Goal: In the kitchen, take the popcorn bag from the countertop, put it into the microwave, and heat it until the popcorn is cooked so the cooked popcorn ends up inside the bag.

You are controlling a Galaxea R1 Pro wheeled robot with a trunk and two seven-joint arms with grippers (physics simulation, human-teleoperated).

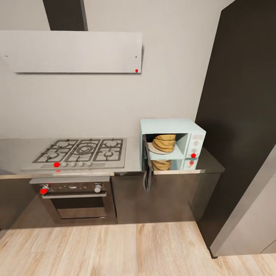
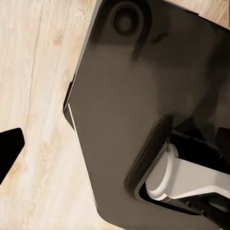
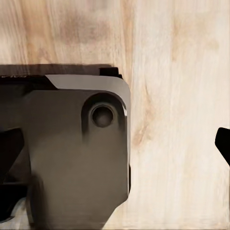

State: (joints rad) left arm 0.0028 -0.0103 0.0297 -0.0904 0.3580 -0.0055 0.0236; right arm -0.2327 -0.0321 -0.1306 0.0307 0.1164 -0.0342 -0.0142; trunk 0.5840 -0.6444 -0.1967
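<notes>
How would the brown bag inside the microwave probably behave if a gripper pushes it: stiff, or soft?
The bag looks creased and bulging, so it probably crumples rather than staying stiff. It seems light for its size. Lying on the pale plate in the microwave, it may slide when pushed.

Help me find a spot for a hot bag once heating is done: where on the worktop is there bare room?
The countertop is bare in a strip between the gas hob and the microwave, though the open microwave door crowds it. Another bare patch lies left of the hob. The right end is taken by the microwave, holding the popcorn bag.
</notes>
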